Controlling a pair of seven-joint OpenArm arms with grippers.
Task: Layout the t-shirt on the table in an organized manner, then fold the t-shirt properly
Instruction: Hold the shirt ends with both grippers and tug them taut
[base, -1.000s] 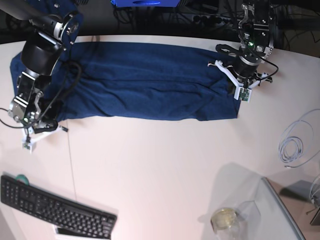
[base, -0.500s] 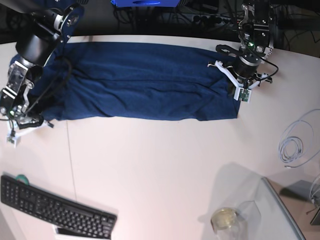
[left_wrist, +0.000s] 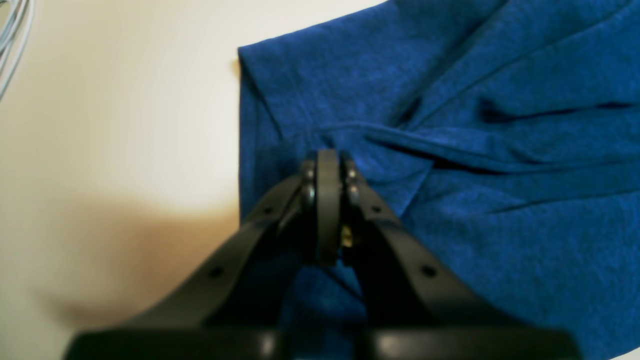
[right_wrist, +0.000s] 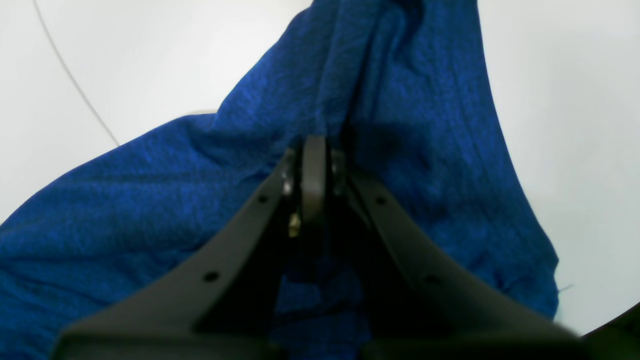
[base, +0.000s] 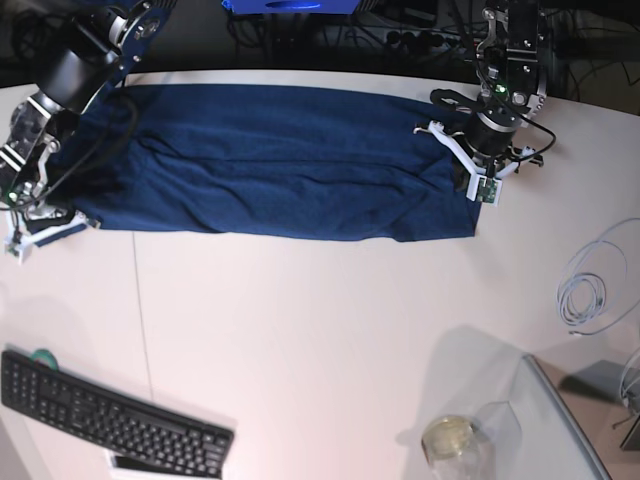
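Note:
The dark blue t-shirt (base: 280, 160) lies stretched in a long band across the far side of the white table (base: 330, 340). At its right end, my left gripper (left_wrist: 327, 167) is shut on a raised fold of the cloth close to the shirt's corner (left_wrist: 250, 55). In the base view that arm (base: 490, 140) stands over the right end. My right gripper (right_wrist: 314, 147) is shut on a bunched ridge of the t-shirt (right_wrist: 150, 200), lifting it off the table. Its arm (base: 45, 150) reaches down over the left end in the base view, and the fingertips are hidden there.
A black keyboard (base: 110, 420) lies at the front left. At the right edge sits a coil of grey cable (base: 585, 290). A grey translucent tray (base: 560, 430) and a glass with yellowish content (base: 448, 437) are at the front right. A thin seam (base: 140, 330) crosses the tabletop.
My right arm has pulled the shirt's left end farther left and back, drawing the cloth straighter and tauter. The left arm and the right end have stayed put.

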